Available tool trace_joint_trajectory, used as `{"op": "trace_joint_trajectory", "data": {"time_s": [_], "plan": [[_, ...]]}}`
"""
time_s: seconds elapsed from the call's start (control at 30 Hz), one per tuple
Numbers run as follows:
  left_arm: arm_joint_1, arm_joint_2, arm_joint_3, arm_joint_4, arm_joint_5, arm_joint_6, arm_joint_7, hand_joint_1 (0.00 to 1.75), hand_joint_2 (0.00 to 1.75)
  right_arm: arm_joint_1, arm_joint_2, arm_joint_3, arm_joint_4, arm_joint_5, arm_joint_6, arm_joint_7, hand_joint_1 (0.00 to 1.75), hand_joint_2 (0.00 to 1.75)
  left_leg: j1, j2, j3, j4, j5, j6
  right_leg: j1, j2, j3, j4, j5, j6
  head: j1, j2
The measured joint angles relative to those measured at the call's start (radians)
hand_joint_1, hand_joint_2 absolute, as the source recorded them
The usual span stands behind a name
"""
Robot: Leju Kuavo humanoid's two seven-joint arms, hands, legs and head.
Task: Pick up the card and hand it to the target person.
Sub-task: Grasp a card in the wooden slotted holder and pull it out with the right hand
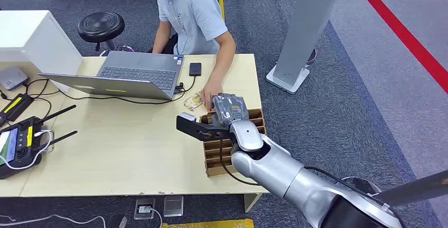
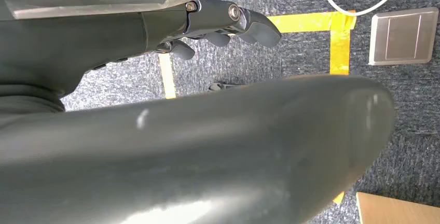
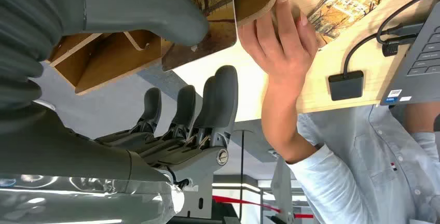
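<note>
The floor is grey carpet (image 1: 338, 112), crossed by a red line (image 1: 401, 32) at the far right and marked with yellow tape (image 2: 332, 32) under the robot. A pale wooden worktop (image 1: 121, 154) carries an open laptop (image 1: 132, 75), a small black adapter box cabled to it, a black controller with antennas (image 1: 21, 146) near its left edge, and a slotted wooden card rack (image 1: 214, 157) at its right front corner. No writing can be read on any of these items. A grey pillar stand (image 1: 301, 32) stands on the carpet just beyond the worktop's right edge; open carpet lies to the right of it.

The right hand (image 1: 203, 126) is over the rack. In the right wrist view its thumb presses on the face of the card (image 3: 210, 24), a print of autumn trees, while the fingers (image 3: 207, 110) extend below the card, apart from it. Whether the card is actually pinched cannot be told. More cards (image 3: 345, 3) lie loose on the worktop beside the person's hand (image 3: 283, 42), which rests at the rack's end. The person (image 1: 190, 11) sits behind the worktop.

The left hand (image 2: 218, 24) hangs over the carpet, fingers curled, holding nothing.
</note>
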Motion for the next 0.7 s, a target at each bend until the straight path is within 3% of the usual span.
{"op": "trace_joint_trajectory", "data": {"time_s": [0.17, 0.5, 0.7], "plan": [[0.000, 0.000, 0.000, 0.000, 0.000, 0.000, 0.000, 0.00, 0.00, 0.000, 0.000, 0.000, 0.001, 0.000, 0.000, -0.001, 0.99, 1.75, 0.000, 0.000, 0.000, 0.000, 0.000, 0.000, 0.000, 0.000, 0.000, 0.000, 0.000, 0.000, 0.000, 0.000], [0.000, 0.000, 0.000, 0.000, 0.001, 0.000, 0.000, 0.00, 0.00, 0.000, 0.000, 0.000, 0.002, -0.001, -0.001, -0.004, 1.29, 1.75, 0.000, 0.000, 0.000, 0.000, 0.000, 0.000, 0.000, 0.000, 0.000, 0.000, 0.000, 0.000, 0.000, 0.000], [0.000, 0.001, 0.000, 0.000, 0.001, 0.000, -0.001, 0.00, 0.00, 0.000, 0.000, 0.000, 0.003, -0.004, -0.003, -0.004, 1.24, 1.75, 0.000, 0.000, 0.000, 0.000, 0.000, 0.000, 0.000, 0.000, 0.000, 0.000, 0.000, 0.000, 0.000, 0.000]]}}
